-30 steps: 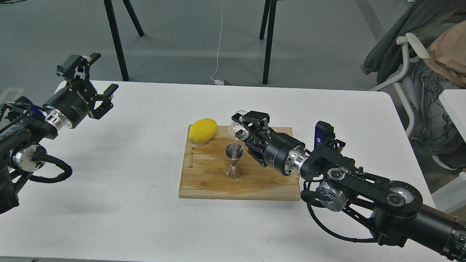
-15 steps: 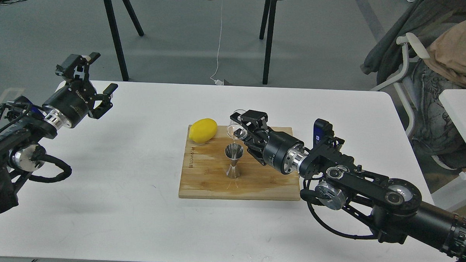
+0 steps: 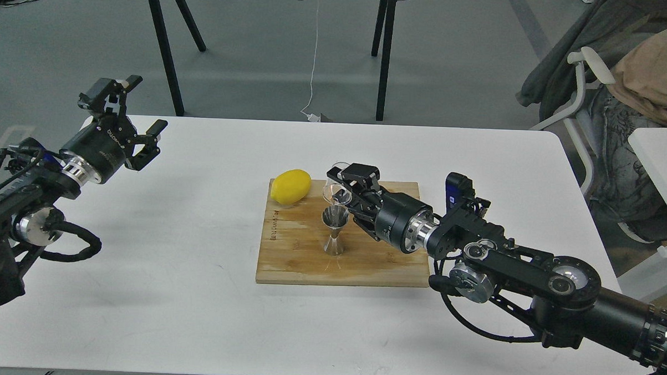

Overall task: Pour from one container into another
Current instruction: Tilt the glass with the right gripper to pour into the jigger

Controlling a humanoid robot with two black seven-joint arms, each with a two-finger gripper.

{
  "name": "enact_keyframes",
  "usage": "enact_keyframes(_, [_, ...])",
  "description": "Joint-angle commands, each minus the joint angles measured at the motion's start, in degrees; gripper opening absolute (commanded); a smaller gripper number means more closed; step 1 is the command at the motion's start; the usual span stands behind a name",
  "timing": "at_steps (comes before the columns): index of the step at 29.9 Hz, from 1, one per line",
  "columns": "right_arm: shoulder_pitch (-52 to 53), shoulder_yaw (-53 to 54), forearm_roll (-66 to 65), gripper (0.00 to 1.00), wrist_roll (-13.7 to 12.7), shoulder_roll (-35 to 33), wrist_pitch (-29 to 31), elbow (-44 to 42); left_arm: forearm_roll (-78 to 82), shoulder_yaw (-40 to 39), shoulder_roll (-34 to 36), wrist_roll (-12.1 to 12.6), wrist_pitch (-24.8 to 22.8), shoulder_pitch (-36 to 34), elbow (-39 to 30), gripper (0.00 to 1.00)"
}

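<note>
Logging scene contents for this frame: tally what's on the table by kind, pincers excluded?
Glass cup: 1 (held tilted above the jigger by the right pincer)
Steel jigger: 1 (upright on the board)
Lemon: 1 (on the board's far left corner)
Wooden cutting board: 1
Total: 4

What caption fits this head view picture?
Right tool tips a glass cup over the steel jigger beside a lemon.
</note>
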Motion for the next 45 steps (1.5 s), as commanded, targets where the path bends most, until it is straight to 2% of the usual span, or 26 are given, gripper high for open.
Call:
enact_keyframes(1, [0.14,-0.21,-0.56,0.45,0.0,-0.17,0.01,0.0,0.0,0.0,0.03,0.0,0.0,-0.21,0.0,0.99])
enact_keyframes(45, [2.6,-3.9,-7.06,0.46,0.27,-0.26,-0.16,-1.93,0.0,0.0,0.12,0.0,0.0,-0.21,0.0,0.99])
